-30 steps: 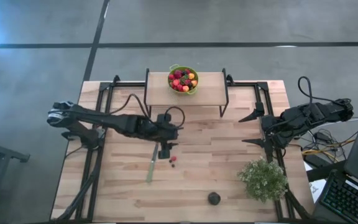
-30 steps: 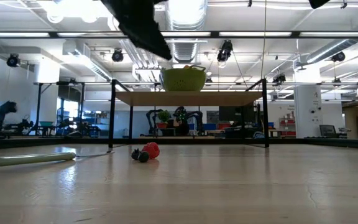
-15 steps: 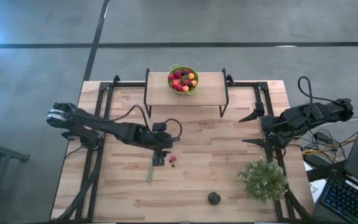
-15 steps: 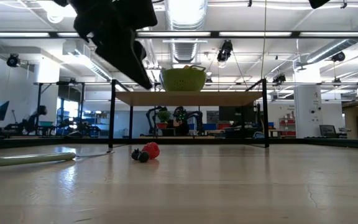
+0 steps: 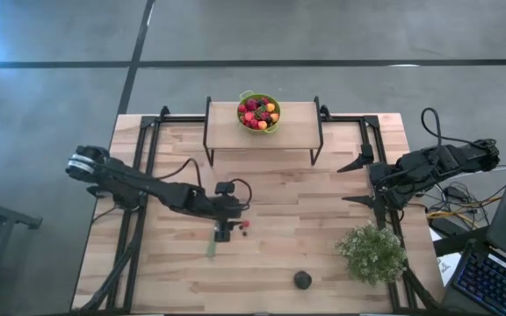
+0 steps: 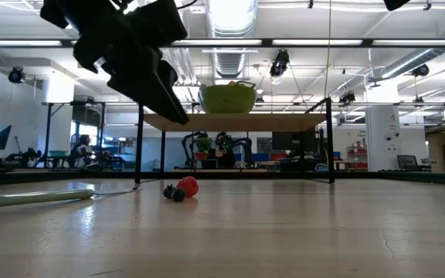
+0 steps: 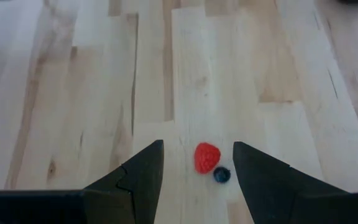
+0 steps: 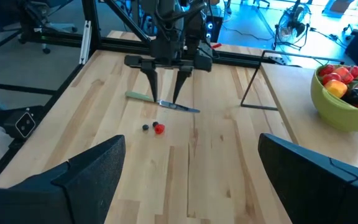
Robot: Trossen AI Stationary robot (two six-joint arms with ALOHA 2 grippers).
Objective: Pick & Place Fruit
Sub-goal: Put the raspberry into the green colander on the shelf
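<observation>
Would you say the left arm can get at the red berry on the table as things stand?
Probably yes: the left gripper hangs open above the red berry, nothing between them. The small dark berry touching it may get caught too.

Wooden table: knife, berries, plant, shelf.

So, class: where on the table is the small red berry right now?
In the high view the red berry lies on the bare table left of centre, touching a dark berry, just right of the knife and the left hand.
</observation>
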